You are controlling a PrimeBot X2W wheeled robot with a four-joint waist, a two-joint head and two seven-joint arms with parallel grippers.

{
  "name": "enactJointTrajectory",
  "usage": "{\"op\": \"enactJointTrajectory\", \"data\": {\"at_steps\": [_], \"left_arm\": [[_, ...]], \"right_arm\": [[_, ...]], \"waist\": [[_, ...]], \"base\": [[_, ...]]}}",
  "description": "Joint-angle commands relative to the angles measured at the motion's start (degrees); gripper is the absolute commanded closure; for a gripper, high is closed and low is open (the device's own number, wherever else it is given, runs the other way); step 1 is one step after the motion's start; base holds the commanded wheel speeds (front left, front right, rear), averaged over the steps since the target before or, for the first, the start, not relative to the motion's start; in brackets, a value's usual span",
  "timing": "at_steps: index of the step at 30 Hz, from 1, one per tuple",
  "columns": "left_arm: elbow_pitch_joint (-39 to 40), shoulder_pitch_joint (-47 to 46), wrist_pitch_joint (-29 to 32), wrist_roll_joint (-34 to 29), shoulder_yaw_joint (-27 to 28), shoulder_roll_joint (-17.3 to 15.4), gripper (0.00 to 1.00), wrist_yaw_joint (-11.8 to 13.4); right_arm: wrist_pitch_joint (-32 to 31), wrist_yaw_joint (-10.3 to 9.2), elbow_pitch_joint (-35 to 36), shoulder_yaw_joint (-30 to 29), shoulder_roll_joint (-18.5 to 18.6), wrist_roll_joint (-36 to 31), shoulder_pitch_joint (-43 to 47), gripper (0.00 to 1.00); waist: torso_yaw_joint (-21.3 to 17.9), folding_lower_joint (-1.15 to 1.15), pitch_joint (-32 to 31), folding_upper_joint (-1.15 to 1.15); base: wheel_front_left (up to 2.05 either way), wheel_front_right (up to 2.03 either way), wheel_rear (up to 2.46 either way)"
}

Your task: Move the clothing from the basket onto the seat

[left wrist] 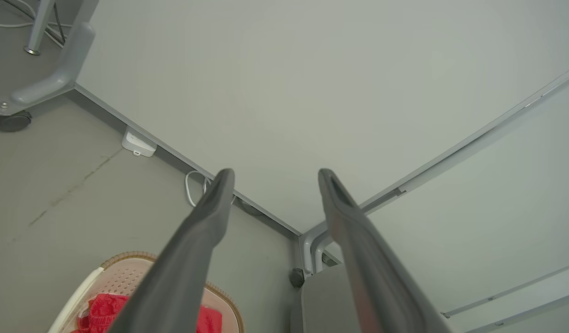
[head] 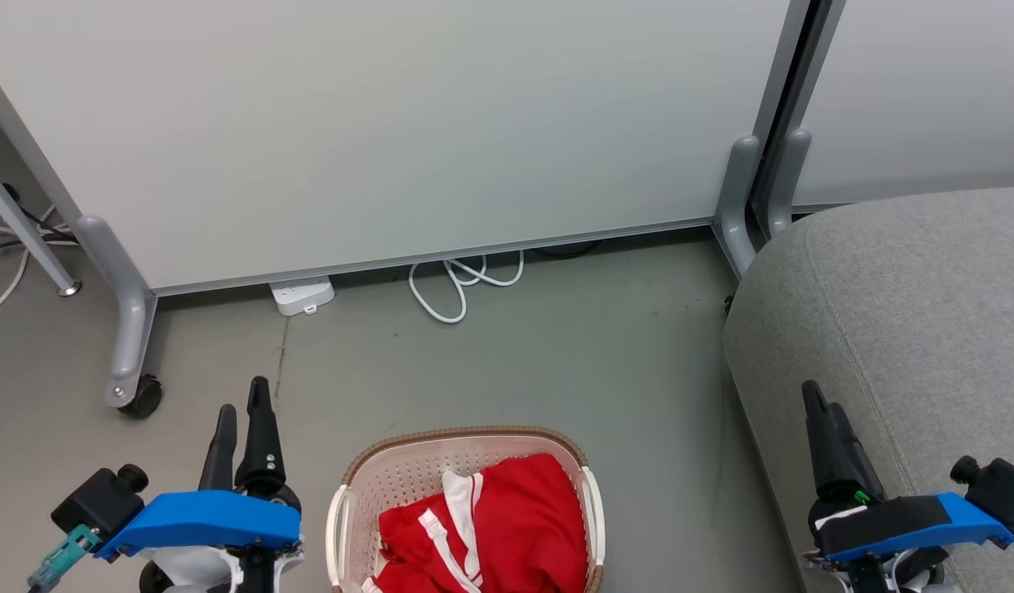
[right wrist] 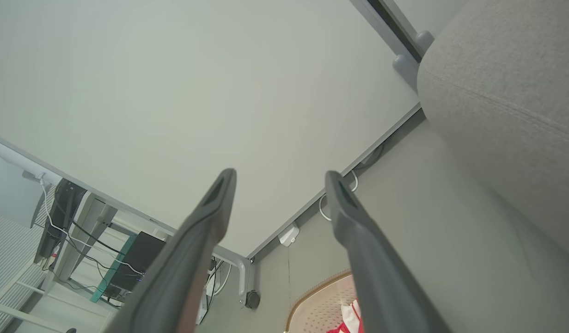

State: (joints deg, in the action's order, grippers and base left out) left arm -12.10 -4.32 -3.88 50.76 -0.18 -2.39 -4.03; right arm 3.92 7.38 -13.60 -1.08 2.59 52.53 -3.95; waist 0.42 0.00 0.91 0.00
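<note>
Red clothing (head: 494,527) with white stripes lies bunched in the cream perforated basket (head: 408,471), which stands on the floor at the bottom centre of the head view. The grey upholstered seat (head: 910,313) fills the right side. My left gripper (head: 241,410) is open, left of the basket and above the floor, nothing between its fingers. My right gripper (head: 818,405) hangs in front of the seat's side, right of the basket; the right wrist view shows its fingers (right wrist: 210,212) spread apart and empty. The left wrist view shows the basket (left wrist: 122,273) and clothing (left wrist: 101,312) low down.
A pale partition panel (head: 375,123) on grey wheeled feet (head: 128,346) stands behind the basket. A white power strip (head: 302,294) and looped white cable (head: 457,284) lie on the floor at its base. A table leg and cables (head: 21,239) sit far left.
</note>
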Motion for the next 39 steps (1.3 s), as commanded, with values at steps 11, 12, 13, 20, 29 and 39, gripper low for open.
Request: {"op": "enactJointTrajectory", "data": {"at_steps": [11,12,13,20,29,39], "left_arm": [[-0.5,-1.5,-2.3,-10.6,-2.1,-0.5,0.00,0.4],[-0.5,-1.5,-2.5,-11.3,-2.2,-0.5,0.00,0.5],[-0.5,-1.5,-2.6,-12.0,-2.4,-0.5,0.00,0.5],[-0.6,-1.5,-3.8,-16.9,-3.4,-0.5,0.00,0.4],[-0.9,-1.6,-5.2,-22.4,-4.4,-0.5,0.00,0.7],[-1.3,-1.5,-6.6,-28.2,-5.4,-0.5,0.00,0.9]], "right_arm": [[2.3,0.09,-0.1,1.4,0.6,-9.4,-1.2,0.00],[2.5,0.09,-0.1,1.5,0.6,-10.2,-1.2,0.00],[2.6,0.09,-0.2,1.5,0.6,-10.9,-1.2,0.00],[3.8,0.10,-0.4,2.0,0.6,-15.9,-1.1,0.00],[5.1,0.12,-0.8,2.5,0.5,-21.7,-1.1,0.00],[6.5,0.13,-1.3,3.1,0.5,-27.7,-1.1,0.00]], "waist": [[0.1,0.00,0.0,0.00],[0.2,0.00,0.0,0.00],[0.2,0.00,0.0,0.00],[0.3,0.00,0.0,0.00],[0.4,0.00,0.2,0.00],[0.5,0.00,0.3,0.00]], "base": [[0.00,0.00,0.00],[0.00,0.00,0.00],[0.00,0.00,0.00],[0.00,0.00,0.00],[0.00,0.00,0.00],[0.00,0.00,0.00]]}}
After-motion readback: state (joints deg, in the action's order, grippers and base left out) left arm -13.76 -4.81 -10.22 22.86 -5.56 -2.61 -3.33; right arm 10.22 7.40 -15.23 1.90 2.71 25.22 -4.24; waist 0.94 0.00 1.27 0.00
